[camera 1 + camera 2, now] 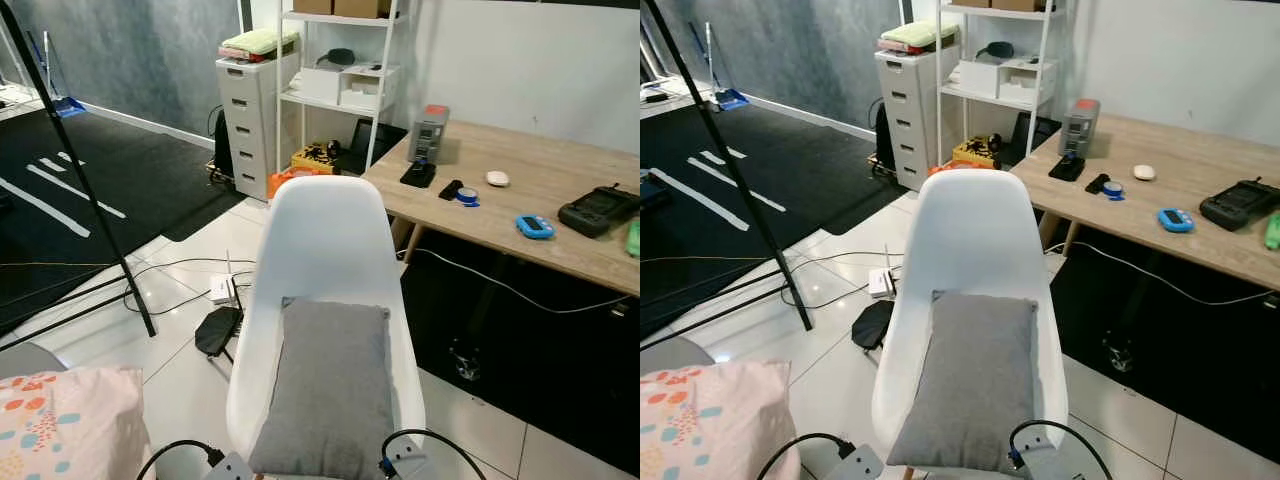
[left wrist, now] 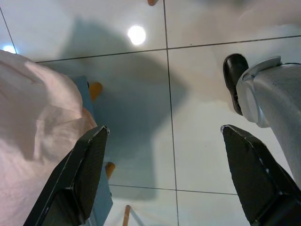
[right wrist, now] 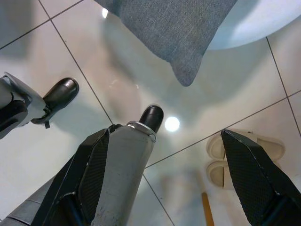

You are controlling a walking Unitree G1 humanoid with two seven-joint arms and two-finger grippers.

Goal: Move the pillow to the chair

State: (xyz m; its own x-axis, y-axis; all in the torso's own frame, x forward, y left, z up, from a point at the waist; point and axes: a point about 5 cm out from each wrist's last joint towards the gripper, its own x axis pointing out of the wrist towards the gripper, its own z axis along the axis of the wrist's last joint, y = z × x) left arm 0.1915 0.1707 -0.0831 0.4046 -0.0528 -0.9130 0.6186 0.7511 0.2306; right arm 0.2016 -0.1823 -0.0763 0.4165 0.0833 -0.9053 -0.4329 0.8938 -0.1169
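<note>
A grey pillow (image 1: pixel 328 385) lies on the seat of the white shell chair (image 1: pixel 322 232) straight ahead, its upper end leaning toward the backrest. Its lower corner (image 3: pixel 186 75) overhangs the seat's front edge in the right wrist view. My left gripper (image 2: pixel 164 176) hangs open above the floor tiles, with nothing between its fingers. My right gripper (image 3: pixel 164 179) hangs open too, just below and in front of the pillow's corner, holding nothing. Both arms are low at my sides.
A pink patterned cushion (image 1: pixel 60 420) sits at my lower left. A wooden desk (image 1: pixel 520 200) with small devices stands to the right, white drawers and shelves (image 1: pixel 255 110) behind the chair. Cables and a black tripod leg (image 1: pixel 90 190) cross the floor at left. White slippers (image 3: pixel 244 155) lie on the open floor.
</note>
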